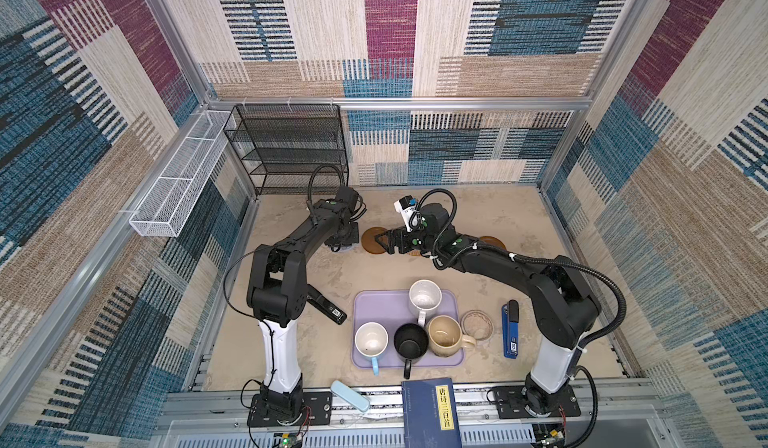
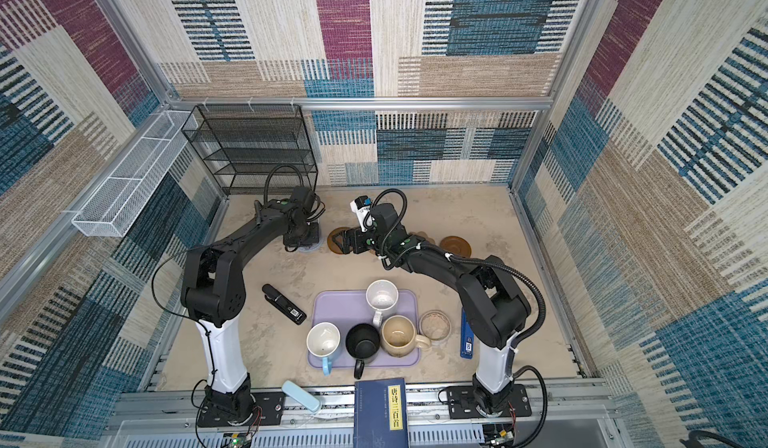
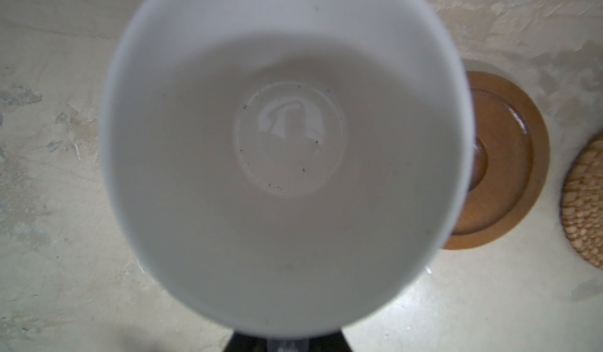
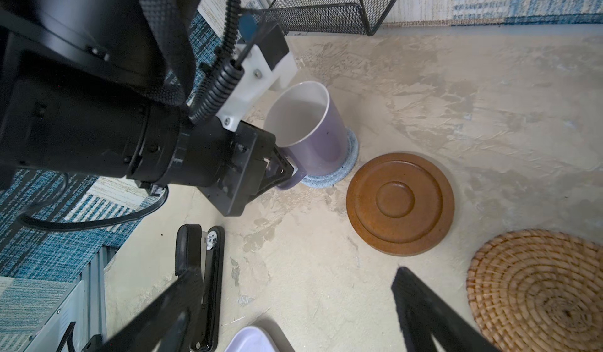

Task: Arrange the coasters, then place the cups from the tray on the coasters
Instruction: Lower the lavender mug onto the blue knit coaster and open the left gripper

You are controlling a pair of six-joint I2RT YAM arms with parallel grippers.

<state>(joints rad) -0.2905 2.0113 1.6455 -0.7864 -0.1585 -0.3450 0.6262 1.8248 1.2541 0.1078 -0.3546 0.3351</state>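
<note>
At crocheted coaster point(image 4: 341, 166): left hand point(image 4: 286, 173) pinching lavender mug point(image 4: 315, 138) handle; right hand point(image 1: 380, 244) splayed.

Woven patchwork walls point(image 1: 390, 30) of blue, maroon and beige around my cell, aluminium rails point(image 1: 415, 103) at the edges, mottled beige floor point(image 1: 519, 209), black mesh shelf point(image 1: 291, 151) at the far left, white mesh trough point(image 1: 183, 176) on my left wall.

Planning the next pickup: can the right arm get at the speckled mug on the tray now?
Probably yes: the right gripper is open and empty, and the speckled mug stands upright at the tray's far edge, nothing over it.
</note>
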